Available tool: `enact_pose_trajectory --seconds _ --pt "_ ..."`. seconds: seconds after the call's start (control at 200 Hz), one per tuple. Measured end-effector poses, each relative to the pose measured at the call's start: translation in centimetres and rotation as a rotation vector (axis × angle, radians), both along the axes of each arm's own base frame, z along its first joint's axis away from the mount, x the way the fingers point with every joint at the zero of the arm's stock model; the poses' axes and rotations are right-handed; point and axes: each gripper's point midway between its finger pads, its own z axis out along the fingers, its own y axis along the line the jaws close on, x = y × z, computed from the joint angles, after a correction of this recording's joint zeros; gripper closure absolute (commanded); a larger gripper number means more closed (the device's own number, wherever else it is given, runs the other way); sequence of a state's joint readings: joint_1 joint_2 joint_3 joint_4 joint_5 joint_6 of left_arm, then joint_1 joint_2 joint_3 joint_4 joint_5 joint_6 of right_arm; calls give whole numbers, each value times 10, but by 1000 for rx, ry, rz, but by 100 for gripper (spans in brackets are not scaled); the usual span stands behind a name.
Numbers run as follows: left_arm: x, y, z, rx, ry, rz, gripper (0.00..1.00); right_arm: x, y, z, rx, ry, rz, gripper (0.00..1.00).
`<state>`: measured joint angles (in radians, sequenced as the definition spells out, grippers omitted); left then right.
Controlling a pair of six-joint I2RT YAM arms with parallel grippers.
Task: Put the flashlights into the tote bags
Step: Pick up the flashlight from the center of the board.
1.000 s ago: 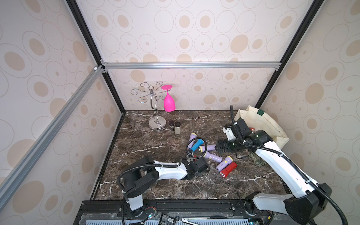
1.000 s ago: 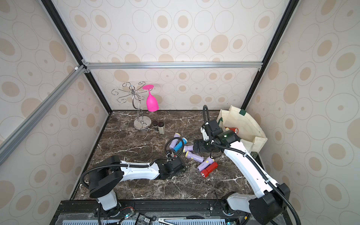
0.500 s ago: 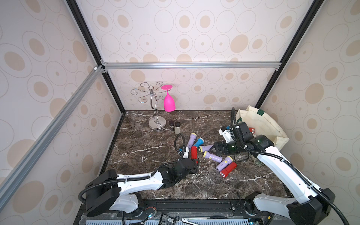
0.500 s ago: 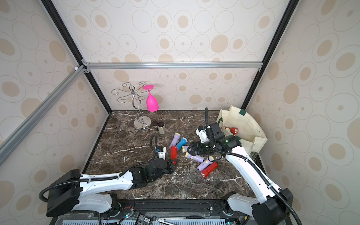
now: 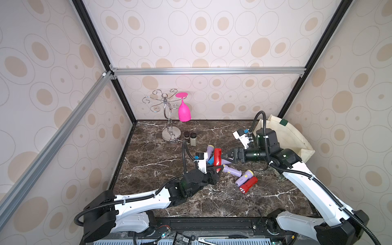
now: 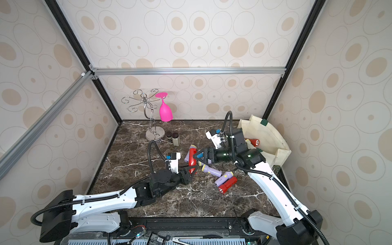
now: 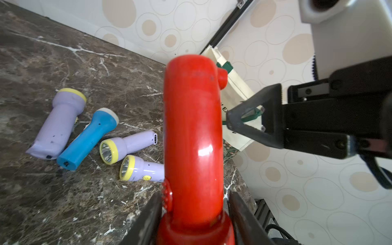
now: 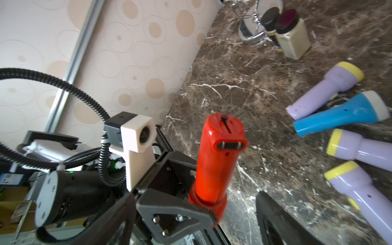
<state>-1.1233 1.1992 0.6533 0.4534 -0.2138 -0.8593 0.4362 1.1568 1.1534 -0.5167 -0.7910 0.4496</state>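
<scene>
My left gripper (image 5: 218,169) (image 7: 193,212) is shut on the head of a red flashlight (image 5: 217,156) (image 7: 192,127) and holds it above the table, tail up. My right gripper (image 5: 223,158) (image 8: 233,203) is open and just short of that flashlight (image 8: 218,157), to its right. Four lilac flashlights (image 5: 232,170) (image 5: 244,177) (image 5: 210,149), a blue one (image 5: 210,160) and another red one (image 5: 249,184) lie on the marble. The cream tote bag (image 5: 284,135) stands at the far right with a red flashlight (image 6: 252,142) inside.
A chrome glass stand (image 5: 169,118) with a hanging pink glass (image 5: 184,110) stands at the back. Two small dark-capped jars (image 5: 190,137) sit beside its base. Patterned walls and black frame posts close in the marble table (image 5: 152,161).
The left arm has lifted the red flashlight off the pile and raised it. The right gripper has moved left, its open jaws now just short of it and slightly narrower.
</scene>
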Motion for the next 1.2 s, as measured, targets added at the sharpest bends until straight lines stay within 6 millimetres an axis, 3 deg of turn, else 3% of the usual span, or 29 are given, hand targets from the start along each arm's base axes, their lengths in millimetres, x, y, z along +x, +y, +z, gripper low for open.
enact_pose_trajectory --seconds 0.22,0.43,0.92,1.011,1.066,1.106,1.201 --pt "-4 -15 30 -69 -68 -61 100 -3 13 12 110 35 61 13" --pt "-4 -26 35 -83 -86 -96 100 -1 17 11 143 67 68 20" --pt "-2 -34 51 -112 -101 -105 100 11 10 3 84 3 6 78" --pt "-3 -34 50 -107 -99 -107 77 10 9 2 71 0 6 88" --pt "-3 -34 49 -105 -98 -107 51 8 8 2 60 -3 9 95" --pt "-3 -34 49 -104 -98 -108 38 8 8 2 48 -9 8 99" --pt "-2 -34 47 -92 -100 -105 24 9 3 2 9 -13 -14 100"
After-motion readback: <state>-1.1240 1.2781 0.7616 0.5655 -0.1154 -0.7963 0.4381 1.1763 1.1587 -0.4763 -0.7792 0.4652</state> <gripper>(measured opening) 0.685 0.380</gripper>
